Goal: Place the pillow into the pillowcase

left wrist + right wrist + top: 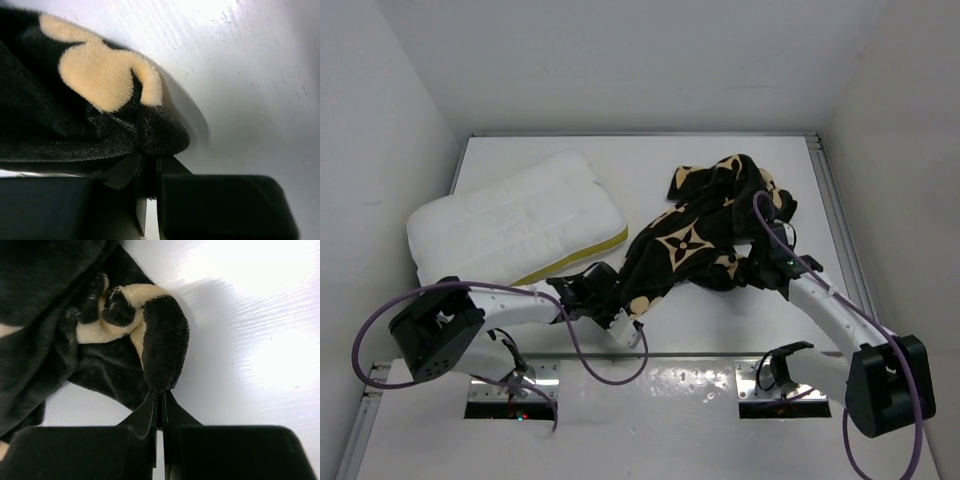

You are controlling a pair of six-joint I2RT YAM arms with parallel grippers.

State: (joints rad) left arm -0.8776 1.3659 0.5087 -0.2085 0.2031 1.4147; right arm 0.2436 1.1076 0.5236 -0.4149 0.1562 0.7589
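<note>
Fingers (215,200) tight on pillowcase (690,245); pillow (510,225) beside

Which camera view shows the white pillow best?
The top view: the pillow is seen nearly whole at the left of the table, beside the pillowcase. The two wrist views show none of it, only pillowcase fabric and bare table.

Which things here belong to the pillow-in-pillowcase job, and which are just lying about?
Job: pillow; pillowcase, pinched by left gripper and right gripper.
Lying about: no loose items seen; only the white table beneath.
</note>
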